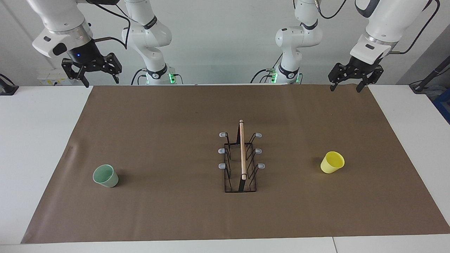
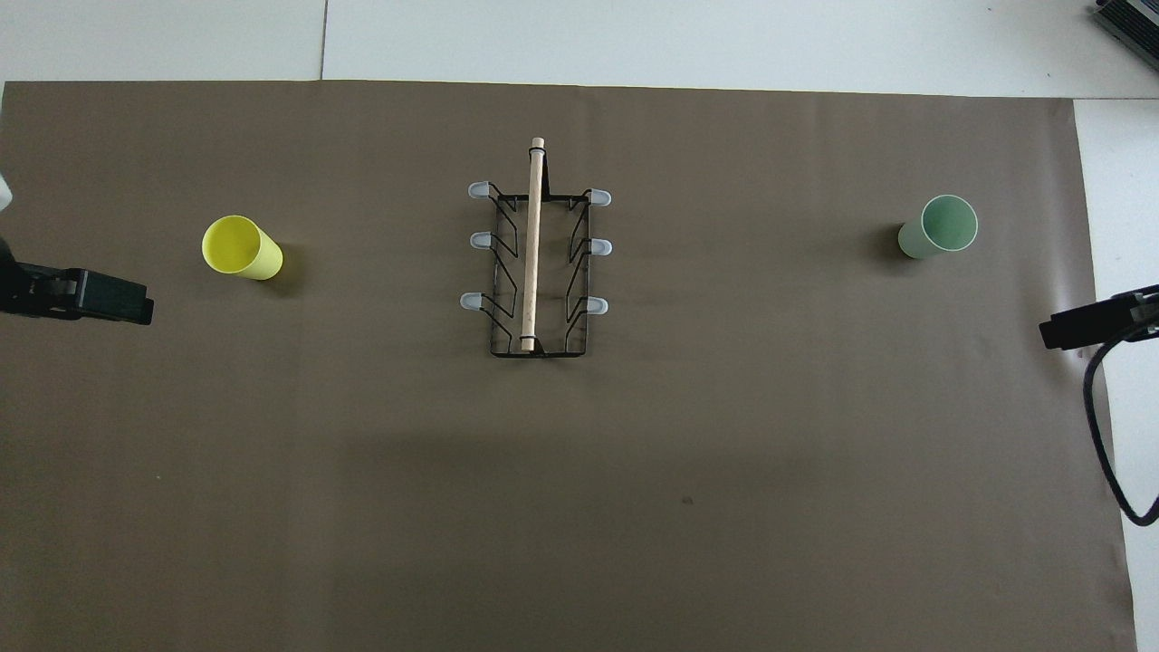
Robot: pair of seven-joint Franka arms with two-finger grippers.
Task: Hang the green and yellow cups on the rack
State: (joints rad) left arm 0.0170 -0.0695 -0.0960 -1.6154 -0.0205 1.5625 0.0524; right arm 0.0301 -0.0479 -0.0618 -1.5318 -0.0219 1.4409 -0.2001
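Note:
The black wire rack (image 1: 241, 160) (image 2: 536, 263), topped by a light wooden rod and carrying grey-tipped prongs on both sides, stands mid-table with nothing on it. A pale green cup (image 1: 105, 175) (image 2: 939, 227) sits upright toward the right arm's end of the table. Toward the left arm's end stands the yellow cup (image 1: 332, 162) (image 2: 241, 247), also upright. My left gripper (image 1: 348, 83) hangs open above the mat's edge by its base, holding nothing. High over the mat's corner by its own base, my right gripper (image 1: 100, 80) is open and empty too. Only the grippers' edges show in the overhead view.
A brown mat (image 1: 175, 123) (image 2: 634, 453) covers most of the white table (image 1: 35, 140). Both cups and the rack rest on it, well apart from one another. A black cable (image 2: 1114, 435) loops at the overhead view's edge.

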